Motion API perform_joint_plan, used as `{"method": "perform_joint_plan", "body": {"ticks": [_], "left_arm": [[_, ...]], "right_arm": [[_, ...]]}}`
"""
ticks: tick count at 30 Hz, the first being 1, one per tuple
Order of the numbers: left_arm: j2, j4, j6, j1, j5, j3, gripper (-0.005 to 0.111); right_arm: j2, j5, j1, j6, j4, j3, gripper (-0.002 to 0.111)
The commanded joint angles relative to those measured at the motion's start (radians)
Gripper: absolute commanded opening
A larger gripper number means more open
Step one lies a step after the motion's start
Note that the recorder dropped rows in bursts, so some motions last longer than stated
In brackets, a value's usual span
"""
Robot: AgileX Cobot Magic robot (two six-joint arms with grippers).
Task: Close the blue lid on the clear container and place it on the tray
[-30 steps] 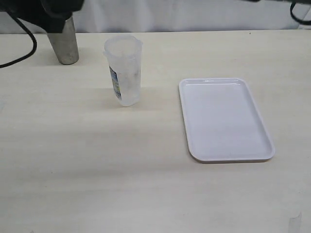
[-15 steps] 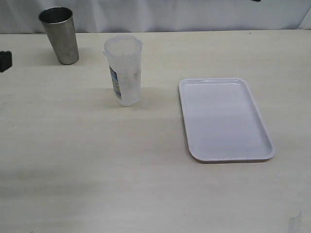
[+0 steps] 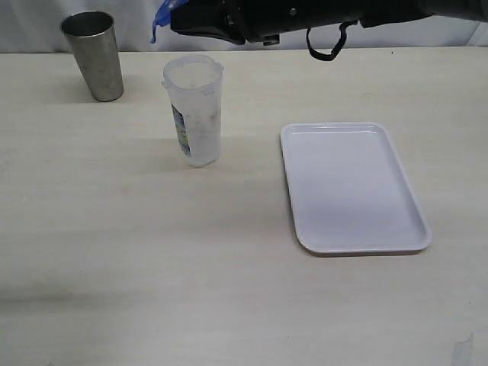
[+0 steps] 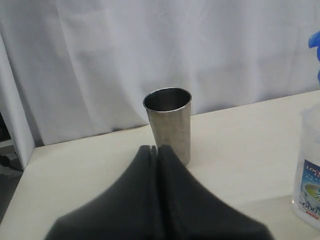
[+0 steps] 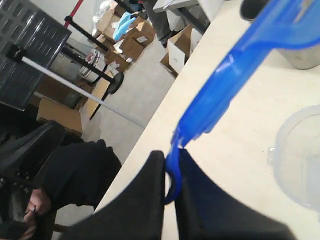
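Observation:
The clear container point(image 3: 194, 110) stands upright and open-topped on the table, left of the white tray point(image 3: 351, 187). My right gripper point(image 3: 174, 20) reaches across the back of the table from the right. It is shut on one flap of the blue lid point(image 3: 160, 19), which hangs tilted in the air above and slightly left of the container. In the right wrist view the fingertips point(image 5: 172, 160) pinch the lid point(image 5: 240, 75) at its edge, with the container's rim point(image 5: 297, 155) below. My left gripper point(image 4: 156, 150) is shut and empty, facing the steel cup.
A grey steel cup point(image 3: 95, 55) stands upright at the back left, also seen as the cup point(image 4: 168, 122) just beyond my left fingertips. The tray holds nothing. A white curtain hangs behind the table. The table's left edge drops to a floor with boxes point(image 5: 135, 42).
The left arm, which was over the steel cup, has pulled away left and out of the exterior view. The right arm has swung in across the back, carrying the blue lid.

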Motion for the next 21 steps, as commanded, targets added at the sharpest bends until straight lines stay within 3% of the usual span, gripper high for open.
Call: {"method": "perform_joint_plan", "body": {"ticks": [1,5,13,21], "left_arm": [[-0.005,-0.01,-0.003,0.003,-0.011,0.005,0.0],[-0.005,-0.01,-0.003,0.003,-0.009,0.005,0.0],[-0.005,-0.01,-0.003,0.003,0.003,0.005,0.0],[-0.005,-0.01,-0.003,0.003,0.006,0.005,0.0]], "right_arm": [[0.057,-0.002,0.004,0.018,0.044,-0.01,0.004],[0.076,0.019,0.001,-0.03,0.125,-0.01,0.004],[0.097,-0.006,0.003,0.018,0.027,-0.01,0.004],[0.128,0.002,0.003,0.007,0.051,-0.01,0.004]]}}
